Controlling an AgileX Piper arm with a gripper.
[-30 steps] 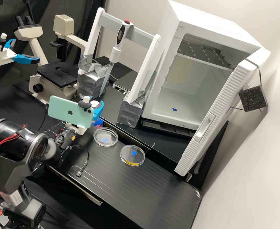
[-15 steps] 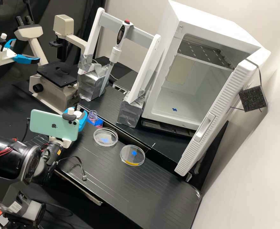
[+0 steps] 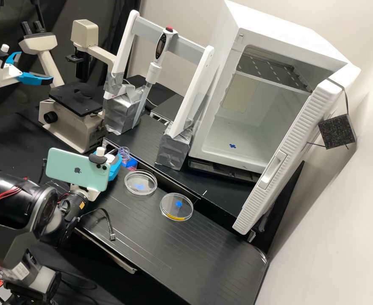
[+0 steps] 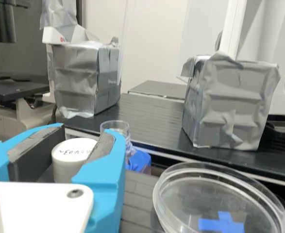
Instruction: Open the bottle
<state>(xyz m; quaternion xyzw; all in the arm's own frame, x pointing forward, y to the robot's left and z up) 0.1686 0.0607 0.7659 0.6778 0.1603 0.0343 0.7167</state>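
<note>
The gripper [image 3: 113, 156] is at the left of the bench, beside the bottle on its near-left side, with its blue fingers closed around a white cap [image 3: 109, 158]. In the wrist view the gripper [image 4: 87, 131] has the round white cap [image 4: 72, 154], with handwriting on top, between its dark pads. Just beyond it stands the bottle [image 3: 123, 152], uncapped, its clear ringed neck upright and apart from the fingers. The bottle's neck [image 4: 116, 128] shows past one fingertip, and that finger hides part of the body. Blue and pink show on the bottle's body, below the neck.
Two clear petri dishes [image 3: 140, 183] [image 3: 176, 207] lie on the bench [image 3: 203, 250] to the right. Behind are silver-taped blocks [image 3: 173, 148] under a white frame with a pipette, a microscope [image 3: 70, 120], and a white cabinet [image 3: 248, 135] with its door open.
The gripper has come away from over the bottle, toward the left and front with the cap, uncovering the neck. Since half a second ago it has shifted slightly right and lower.
</note>
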